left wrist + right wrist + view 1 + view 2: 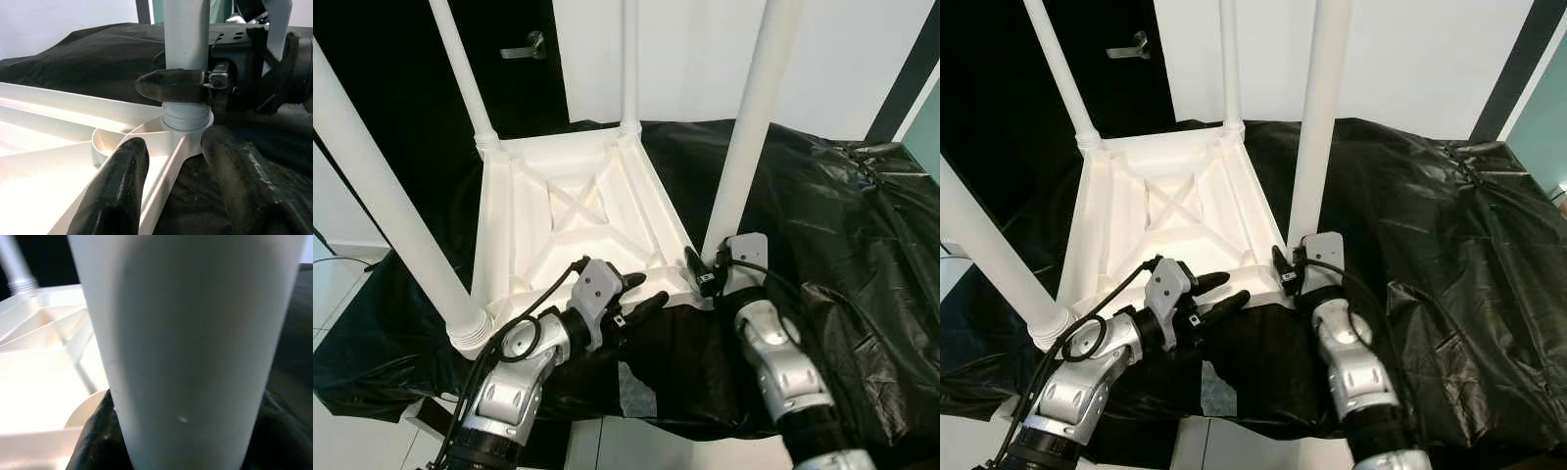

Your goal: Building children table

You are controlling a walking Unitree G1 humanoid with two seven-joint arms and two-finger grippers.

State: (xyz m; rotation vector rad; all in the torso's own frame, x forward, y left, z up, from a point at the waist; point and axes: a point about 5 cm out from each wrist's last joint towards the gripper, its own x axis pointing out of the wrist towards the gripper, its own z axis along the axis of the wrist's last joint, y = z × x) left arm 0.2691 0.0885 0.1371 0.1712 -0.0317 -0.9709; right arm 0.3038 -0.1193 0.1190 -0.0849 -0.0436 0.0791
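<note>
- Upside-down white table top (570, 227) on a black plastic sheet (862, 245), ribbed underside facing up, with an X-shaped brace at the middle.
- Four white legs standing up from its corners: near right leg (751, 117), near left leg (386, 201), far left leg (460, 64), far right leg (629, 59).
- Near right leg seated in its corner socket, threaded collar (186, 115) showing just above the socket in the left wrist view.
- Right gripper (707, 266) at the foot of the near right leg, low down beside the socket; one black finger (171, 85) lying across the front of the leg just above the collar. Appears clenched on that leg, which looms very close in the right wrist view (190, 342).
- Left gripper (641, 294) just beside the same corner, at the table top's near edge, fingers (115, 191) spread apart and holding nothing; one finger over the rim of the table top, the other over the black sheet.
- Black sheet draped over a raised surface, crumpled on the robot's right side.
- White wall (705, 49) behind, and a dark door with a metal handle (524, 47) at the far left.
</note>
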